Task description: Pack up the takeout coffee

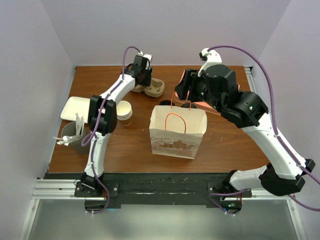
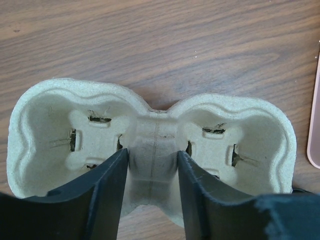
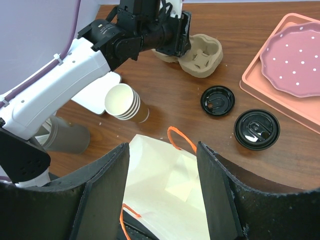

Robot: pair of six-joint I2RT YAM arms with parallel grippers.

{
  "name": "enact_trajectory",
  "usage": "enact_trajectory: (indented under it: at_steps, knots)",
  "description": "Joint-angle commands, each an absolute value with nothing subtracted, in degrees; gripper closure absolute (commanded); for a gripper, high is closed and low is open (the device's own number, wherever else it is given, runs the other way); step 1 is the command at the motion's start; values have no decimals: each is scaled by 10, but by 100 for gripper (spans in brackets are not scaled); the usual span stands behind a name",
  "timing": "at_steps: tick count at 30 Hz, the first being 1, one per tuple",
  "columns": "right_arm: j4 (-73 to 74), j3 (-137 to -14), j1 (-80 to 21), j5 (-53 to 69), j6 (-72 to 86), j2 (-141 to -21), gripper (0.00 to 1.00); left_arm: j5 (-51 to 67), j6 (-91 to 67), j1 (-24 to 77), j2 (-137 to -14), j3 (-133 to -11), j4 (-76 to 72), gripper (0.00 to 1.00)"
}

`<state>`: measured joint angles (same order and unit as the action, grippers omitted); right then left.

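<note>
Cup stack [image 1: 125,112] L of bag [image 1: 177,131], carrier [image 1: 152,89] behind

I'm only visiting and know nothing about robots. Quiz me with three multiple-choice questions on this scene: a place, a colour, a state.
1. Where is the left end effector?
A. on a black lid
B. astride the middle of the pulp cup carrier
C. on a plate

2. What colour are the handles of the paper bag?
A. orange
B. green
C. black

3. How is the right end effector?
A. shut on a lid
B. shut on a cup
C. open and empty above the bag

Answers: 1 B, it flanks the carrier's centre ridge; 2 A, orange loops show at the bag's mouth; 3 C, its jaws stand apart with only the bag's opening between them.
</note>
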<state>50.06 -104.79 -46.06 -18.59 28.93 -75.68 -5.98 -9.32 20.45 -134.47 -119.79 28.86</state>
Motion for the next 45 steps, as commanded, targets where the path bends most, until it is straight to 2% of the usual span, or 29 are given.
enact_trajectory:
  at_steps: [1, 2, 3, 8, 11, 12, 15, 18, 28, 32, 45]
  knots:
    - [497, -1049, -461, -192, 300, -741, 40, -57, -86, 207, -1317, -1231, 269, 52]
    - [497, -1049, -460, -191, 301, -741, 40, -56, -84, 207, -1317, -1230, 269, 58]
    - [497, -1049, -461, -190, 302, -741, 40, -56, -85, 207, -1317, -1230, 269, 67]
    - [500, -1048, -461, -187, 309, -739, 40, -51, -85, 207, -1317, -1230, 271, 78]
    - [501, -1046, -461, -187, 313, -737, 40, -54, -85, 207, -1315, -1230, 271, 70]
    - [500, -1045, -461, -188, 315, -737, 40, -56, -85, 207, -1315, -1230, 271, 56]
    - [502, -1043, -461, -188, 318, -734, 40, -58, -85, 207, -1315, -1229, 272, 42]
    - [502, -1043, -461, -188, 323, -732, 40, -58, -87, 207, -1317, -1226, 271, 39]
    - [505, -1047, -461, -189, 323, -732, 40, -54, -86, 207, -1331, -1223, 270, 48]
    - [504, -1047, -461, -188, 324, -734, 40, -61, -85, 207, -1334, -1223, 274, 44]
    - [504, -1049, -461, -190, 321, -737, 40, -62, -91, 207, -1346, -1220, 277, 47]
